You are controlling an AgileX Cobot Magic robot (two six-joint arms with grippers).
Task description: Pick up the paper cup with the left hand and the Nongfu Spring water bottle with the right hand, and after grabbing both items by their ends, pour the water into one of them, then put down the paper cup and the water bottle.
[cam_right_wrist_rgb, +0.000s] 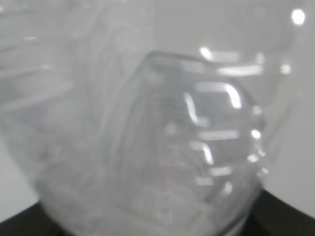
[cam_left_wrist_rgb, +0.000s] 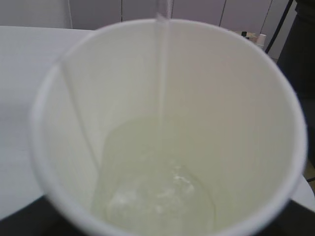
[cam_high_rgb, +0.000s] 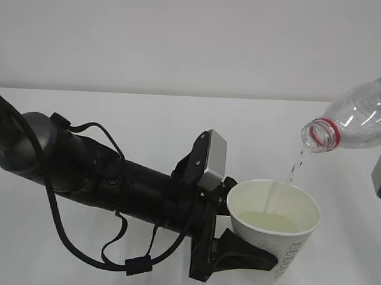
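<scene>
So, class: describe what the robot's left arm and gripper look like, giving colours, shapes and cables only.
The left arm is a thick black cylinder running from a rounded dark grey joint. Thin black cables loop loosely above and below it, gathered by a small clip underneath. A light grey box with a flat face sits near the wrist. The left gripper has black, curved fingers. No markings are readable.

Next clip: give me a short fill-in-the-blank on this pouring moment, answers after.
1. The bottle is tilted with its open mouth above the ____.
2. A thin stream of ____ falls into the paper cup.
3. The neck ring on the bottle is ____.
4. The cup is held by the ____ gripper.

Answers: cup; water; red; left
</scene>
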